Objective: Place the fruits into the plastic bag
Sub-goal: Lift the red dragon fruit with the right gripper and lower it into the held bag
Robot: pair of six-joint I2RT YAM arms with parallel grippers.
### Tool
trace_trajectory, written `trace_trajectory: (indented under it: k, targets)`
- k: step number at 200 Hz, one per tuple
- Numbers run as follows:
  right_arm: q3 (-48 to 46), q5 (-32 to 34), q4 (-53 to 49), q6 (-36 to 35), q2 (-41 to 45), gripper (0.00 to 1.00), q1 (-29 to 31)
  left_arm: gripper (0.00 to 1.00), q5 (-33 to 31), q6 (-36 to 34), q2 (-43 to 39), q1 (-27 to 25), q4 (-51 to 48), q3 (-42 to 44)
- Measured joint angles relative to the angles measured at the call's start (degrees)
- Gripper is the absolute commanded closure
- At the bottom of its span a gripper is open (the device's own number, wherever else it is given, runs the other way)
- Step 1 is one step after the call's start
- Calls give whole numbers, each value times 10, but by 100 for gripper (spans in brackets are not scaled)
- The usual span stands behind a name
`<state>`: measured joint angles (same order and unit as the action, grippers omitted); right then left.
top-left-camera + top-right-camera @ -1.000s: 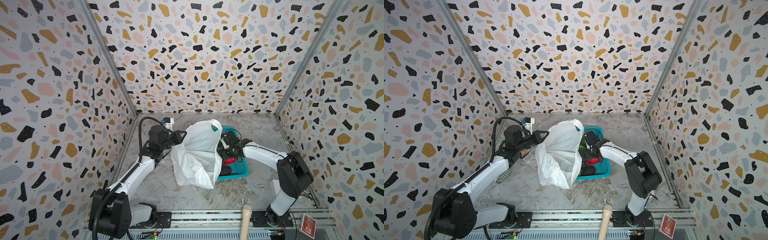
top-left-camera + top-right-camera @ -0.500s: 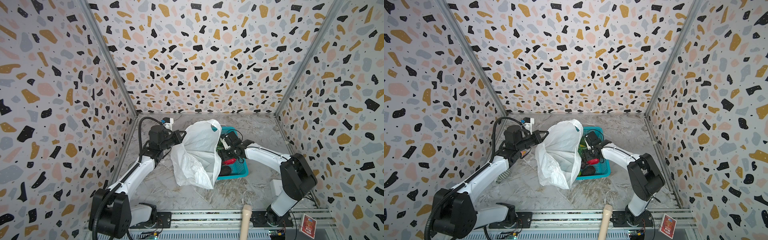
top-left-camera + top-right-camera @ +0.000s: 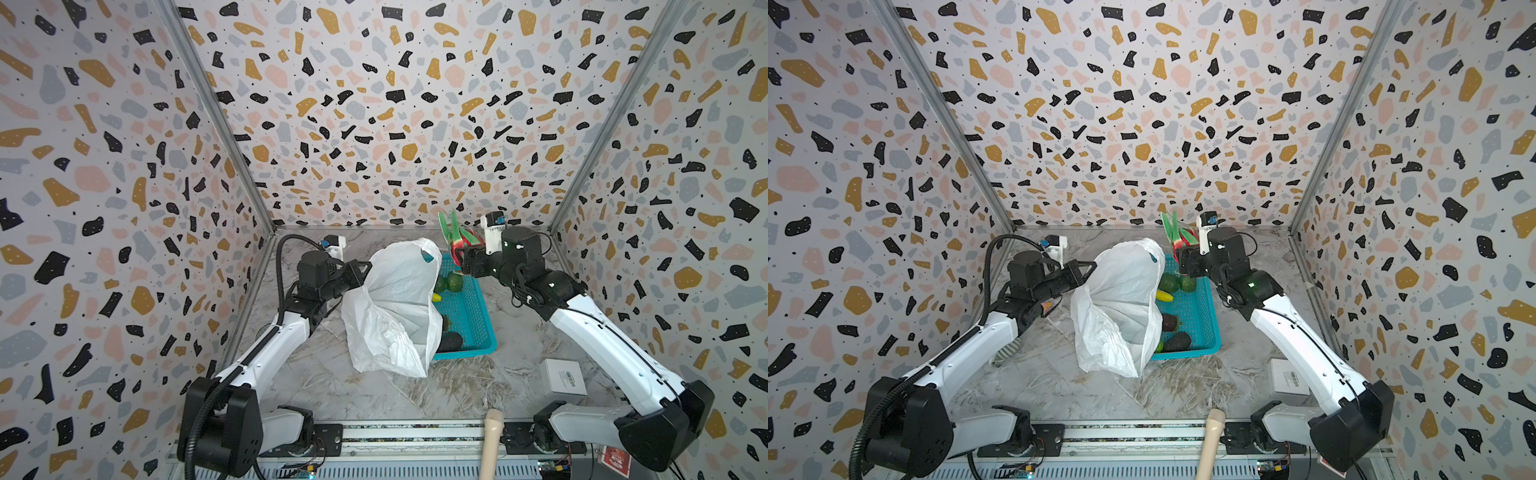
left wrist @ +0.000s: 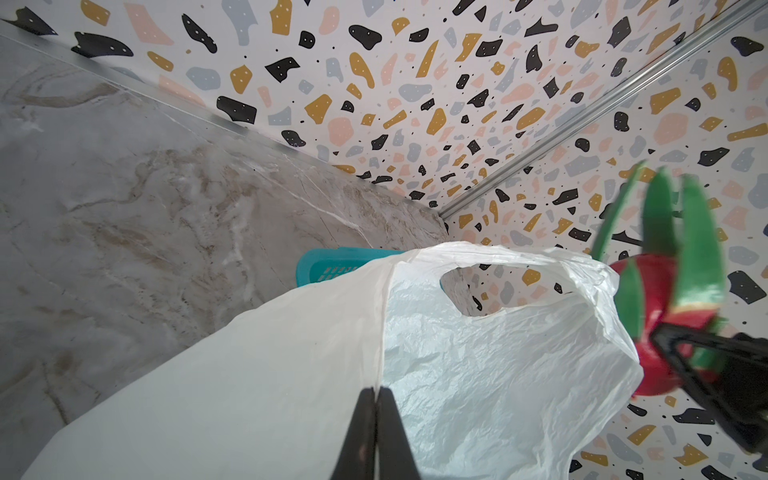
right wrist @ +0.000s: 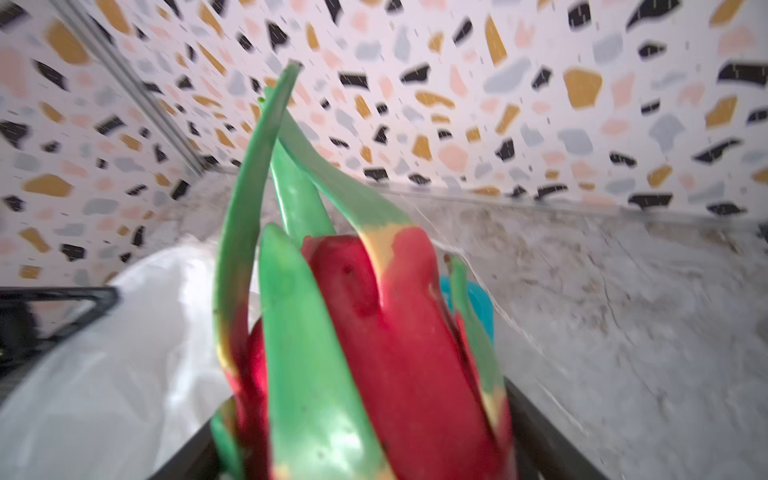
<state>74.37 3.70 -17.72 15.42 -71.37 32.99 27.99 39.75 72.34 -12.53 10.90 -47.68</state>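
In a top view the left pincer [image 3: 365, 266] is pinching the plastic bag [image 3: 390, 303] rim over the marbled worktop [image 3: 457, 386], between terrazzo walls [image 3: 374, 104]. Left wrist view: its tips [image 4: 361, 424] are pressing together on the bag. Right wrist view: the right pincer [image 5: 365, 449] is clamping the red fruit [image 5: 395, 324].

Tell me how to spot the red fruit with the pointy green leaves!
Find the white plastic bag in the middle of the table, then the teal basket beside it. Above the basket's far end, the right gripper holds the red fruit in the air. It is the only red one, with long green spikes; the other fruits, green, yellow and dark, lie in the basket.
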Motion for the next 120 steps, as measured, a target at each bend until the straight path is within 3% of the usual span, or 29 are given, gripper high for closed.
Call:
trace_trajectory:
  k: [31,67,120]
  targets:
    - [20,-60,54,-19,0,74,76,100,-2,11,0,0,13,14]
    - [29,-140,92,-25,-72,74,146,100,-14,24,-3,0,32,28]
    - [-7,-170,82,-1,-174,75,151,100,-43,75,-14,1,76,68]
